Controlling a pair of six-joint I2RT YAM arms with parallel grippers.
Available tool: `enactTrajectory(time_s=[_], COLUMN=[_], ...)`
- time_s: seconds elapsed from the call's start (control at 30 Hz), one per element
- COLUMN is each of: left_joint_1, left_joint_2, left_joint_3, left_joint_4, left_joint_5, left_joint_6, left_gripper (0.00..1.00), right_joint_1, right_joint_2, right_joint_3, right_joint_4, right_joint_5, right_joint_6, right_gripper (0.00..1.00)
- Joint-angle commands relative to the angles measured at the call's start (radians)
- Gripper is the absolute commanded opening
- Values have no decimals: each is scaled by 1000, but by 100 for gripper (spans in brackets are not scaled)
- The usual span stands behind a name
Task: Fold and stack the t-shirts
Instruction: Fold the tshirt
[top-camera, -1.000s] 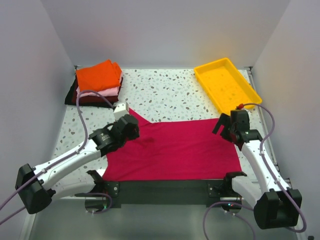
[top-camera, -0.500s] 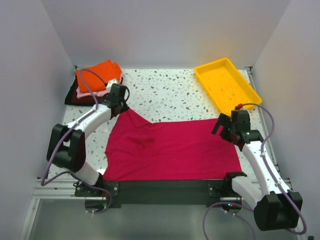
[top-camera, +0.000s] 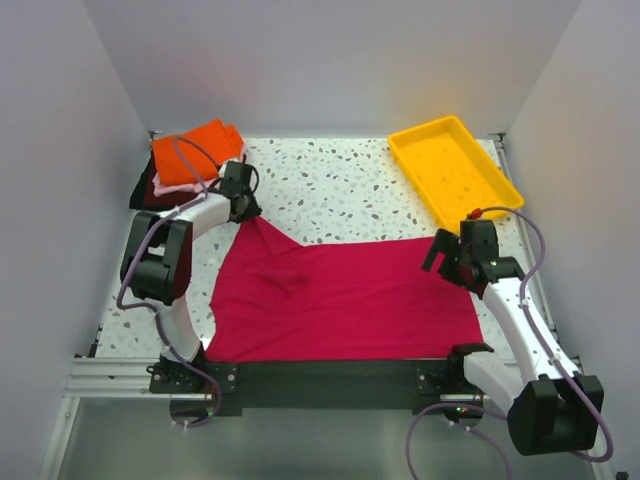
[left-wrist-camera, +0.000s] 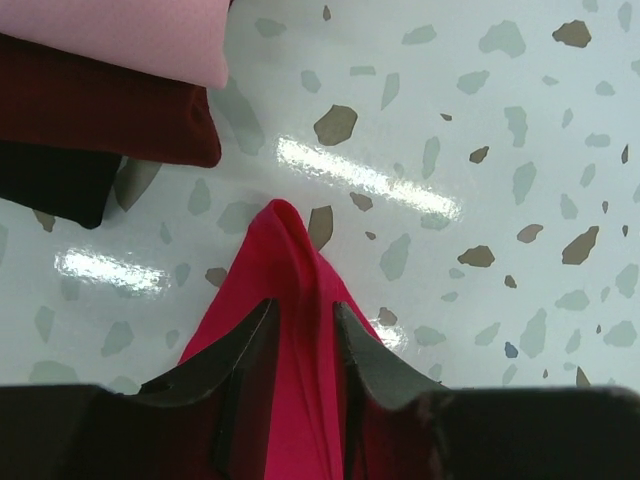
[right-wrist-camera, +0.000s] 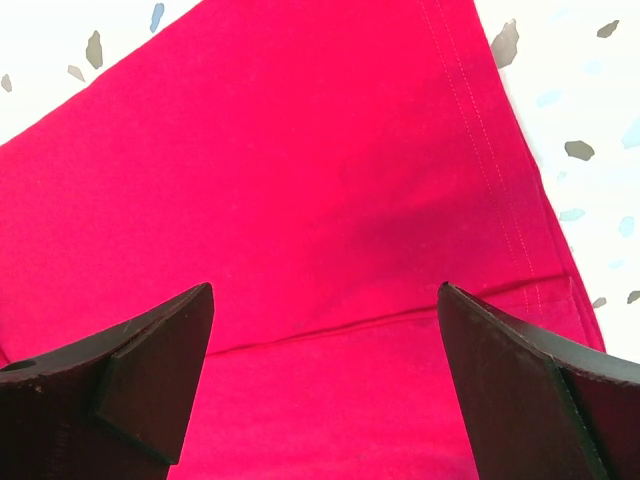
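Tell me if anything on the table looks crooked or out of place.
The crimson shirt isn't flat: its far left corner is drawn into a puckered peak, between the left gripper's open fingers beside the folded stack. The stack's orange top shirt sits skewed.

Left arm (top-camera: 165, 262): folded sharply at the elbow, forearm reaching towards the far left, wrist pitched down to the table. Left gripper (left-wrist-camera: 302, 320): jaws drawn narrow, not yet closed on a raised peak of the crimson t-shirt (left-wrist-camera: 285, 245) between the fingertips. Right arm (top-camera: 520, 318): rising from its base along the right side, wrist angled inward and down. Right gripper (right-wrist-camera: 322, 345): jaws spread wide apart.
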Motion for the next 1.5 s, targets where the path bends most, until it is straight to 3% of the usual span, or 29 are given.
enactTrajectory(time_s=[0.0,0.2,0.27,0.33,0.43,0.77,0.97,1.47], left_joint_1=[4,4,4,4,4,4,4,3], left_joint_2=[21,51,48,41,9,-204,-303,-418], left_joint_3=[33,37,33,27,-3,-121,-151,-188], left_joint_4=[57,63,68,76,89,96,63,28], left_joint_5=[25,27,31,56,96,156,182,266], left_joint_6=[12,13,13,12,3,-28,-28,-42], left_gripper=[33,32,23,8,0,0,0,0], right_joint_1=[-4,-4,-6,-4,-4,-10,-15,-15], right_joint_2=[3,4,6,21,44,254,372,536], right_joint_3=[43,43,40,44,49,95,107,148], right_joint_4=[-2,-3,-5,-6,18,190,322,478], right_joint_5=[-9,0,24,44,58,198,216,371], right_joint_6=[-17,-20,-17,-15,-15,5,17,-33], right_gripper=[97,97,97,97,97,94,82,70])
